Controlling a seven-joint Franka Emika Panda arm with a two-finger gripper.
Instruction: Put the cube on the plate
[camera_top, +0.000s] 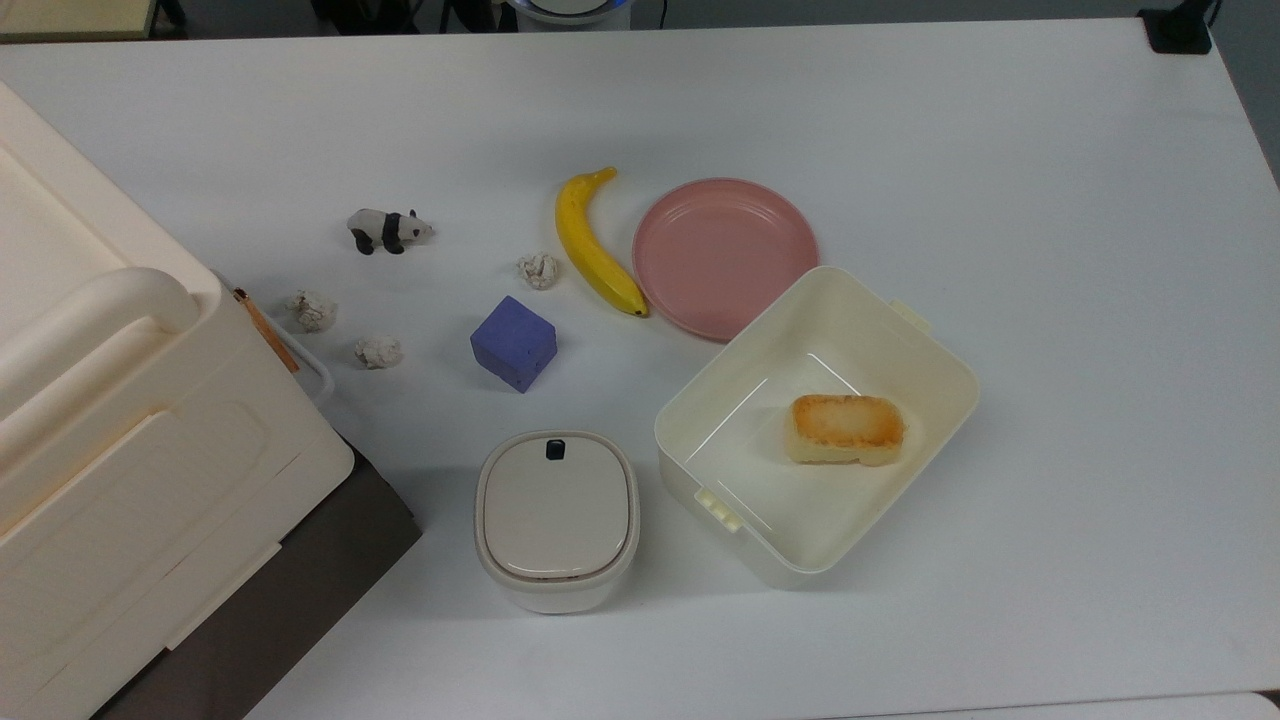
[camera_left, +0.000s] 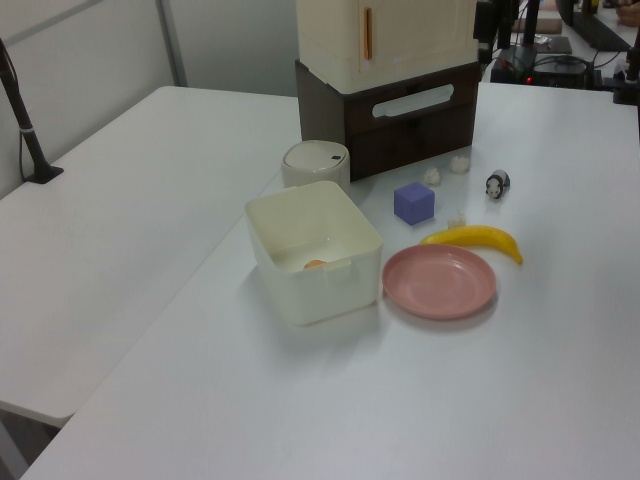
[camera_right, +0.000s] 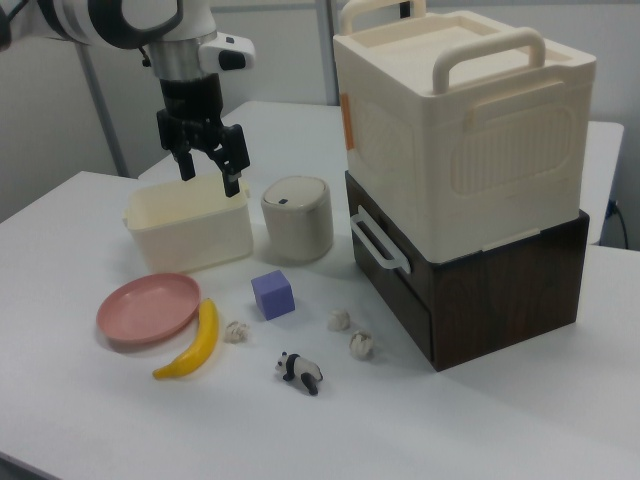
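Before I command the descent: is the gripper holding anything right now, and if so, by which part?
Nothing is held. In the right view the gripper hangs open and empty in the air, and the cube sits untouched on the table, apart from the plate.

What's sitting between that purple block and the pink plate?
In the top view, the banana lies between the cube and the plate, its lower tip close to the plate's rim. A small crumpled white ball sits beside the banana on the cube's side.

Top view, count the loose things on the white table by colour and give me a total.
White crumpled paper balls: 3
Cream containers: 2, open box, lidded bin
Yellow banana: 1
Pink plate: 1
Blue-purple cube: 1
Golden-brown bread, in the box: 1
Black-and-white panda figure: 1
Total: 10
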